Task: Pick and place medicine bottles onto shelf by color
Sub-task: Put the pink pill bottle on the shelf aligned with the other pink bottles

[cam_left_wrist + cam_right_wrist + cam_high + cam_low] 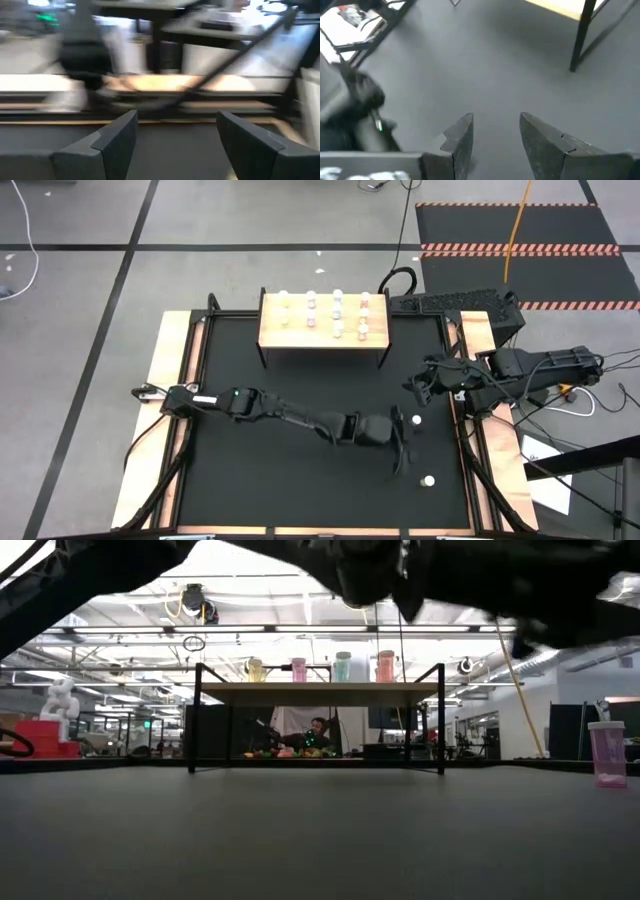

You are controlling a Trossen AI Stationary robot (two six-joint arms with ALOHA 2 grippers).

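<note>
The light-wood shelf [320, 330] stands at the far middle of the black mat, with several tiny bottles [337, 310] upright in columns on its top. In the low view they read yellow [256, 670], pink [298, 669], blue-green [342, 667] and pink [385, 666]. Two white-capped bottles stand on the mat, one [416, 420] beside my left gripper and one [428, 480] nearer the front. A pink bottle [607, 753] shows upright at the low view's right. My left gripper [402, 442] [175, 120] is open and empty. My right gripper [418, 385] [495, 120] is open and empty over the mat, right of the shelf.
Wooden strips [170, 380] border the mat on the left and right. A shelf leg [580, 35] stands ahead of my right gripper. A dark keyboard-like box [455, 302] lies behind the shelf's right end. Bare mat [280, 480] lies at the front left.
</note>
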